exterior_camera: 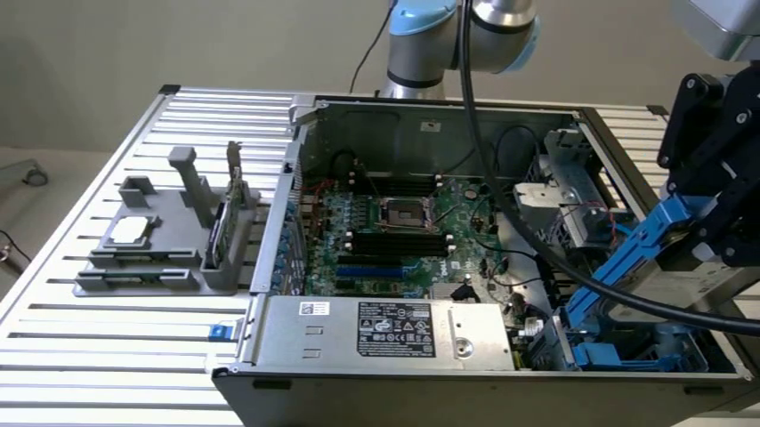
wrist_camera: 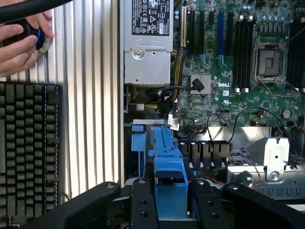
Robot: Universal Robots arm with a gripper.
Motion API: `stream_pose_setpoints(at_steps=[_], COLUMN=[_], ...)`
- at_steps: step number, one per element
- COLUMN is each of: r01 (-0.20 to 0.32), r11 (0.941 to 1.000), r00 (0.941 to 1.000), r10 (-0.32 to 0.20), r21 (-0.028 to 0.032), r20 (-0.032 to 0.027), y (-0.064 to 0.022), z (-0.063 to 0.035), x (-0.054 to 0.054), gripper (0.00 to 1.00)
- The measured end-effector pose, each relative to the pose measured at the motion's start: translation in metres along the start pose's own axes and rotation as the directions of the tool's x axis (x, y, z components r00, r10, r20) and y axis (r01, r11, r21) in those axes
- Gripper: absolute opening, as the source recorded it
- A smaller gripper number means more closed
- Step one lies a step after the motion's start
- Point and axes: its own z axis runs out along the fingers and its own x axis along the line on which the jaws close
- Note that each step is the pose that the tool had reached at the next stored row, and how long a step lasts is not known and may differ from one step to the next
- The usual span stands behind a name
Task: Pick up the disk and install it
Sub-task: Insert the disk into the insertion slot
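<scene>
1. Tool: your black two-finger gripper is clamped on the disk, a flat silver-grey hard drive framed by a bright blue plastic carrier. The fingers press the carrier from both sides.
2. Location: the disk hangs at the exterior view's right, in the lower half of the frame. It is tilted, its low end pointing toward the blue-railed drive bay in the lower right corner of the open grey metal computer case. I cannot tell whether that end touches the bay.
3. Step in hand: by my judgement the pick-up is done and the installation is under way, with the disk not yet seated.
4. Requirement: seating calls for you to square the carrier with the bay rails and keep it clear of the loose wiring beside the bay.
5. Surroundings: the green motherboard sits mid-frame and the silver power supply box at lower centre. The grey plastic parts fixture stands at the exterior view's left.
6. Note: a person's hand rests near the black keyboard.
</scene>
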Motion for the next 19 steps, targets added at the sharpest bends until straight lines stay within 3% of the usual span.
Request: stream_pose_setpoints(at_steps=[19], r01=[0.000], r11=[1.0000], r00=[1.0000], r10=[0.000], r21=[0.0000], r20=[0.0000], y=[-0.0019], z=[0.0129], x=[0.001], gripper=[0.33])
